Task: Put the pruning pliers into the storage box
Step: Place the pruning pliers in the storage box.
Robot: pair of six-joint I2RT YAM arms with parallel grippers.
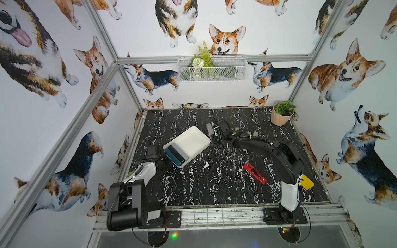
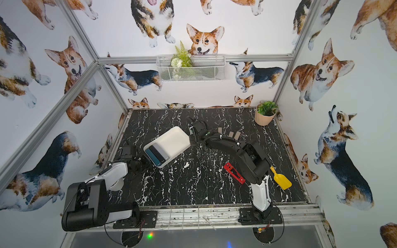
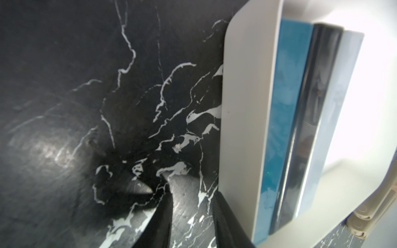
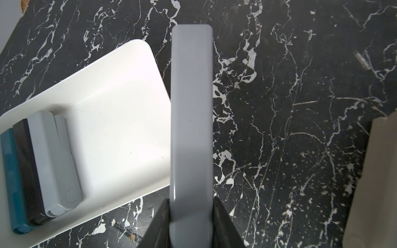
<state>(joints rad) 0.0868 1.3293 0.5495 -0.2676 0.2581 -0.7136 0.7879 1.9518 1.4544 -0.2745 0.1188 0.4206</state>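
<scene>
Right gripper (image 4: 191,209) clamps grey pruning pliers (image 4: 191,107) just beside the storage box (image 4: 120,133), three bars (image 4: 23,171) already inside, red bar (image 1: 255,173) and beige bars (image 2: 237,135) left on the table (image 1: 214,189).

A yellow shovel (image 2: 281,179) lies on the right side of the black marbled table (image 1: 214,189), a potted plant (image 1: 282,114) stands at its far right corner, and a wire-mesh basket (image 1: 223,69) hangs on the rear wall.
</scene>
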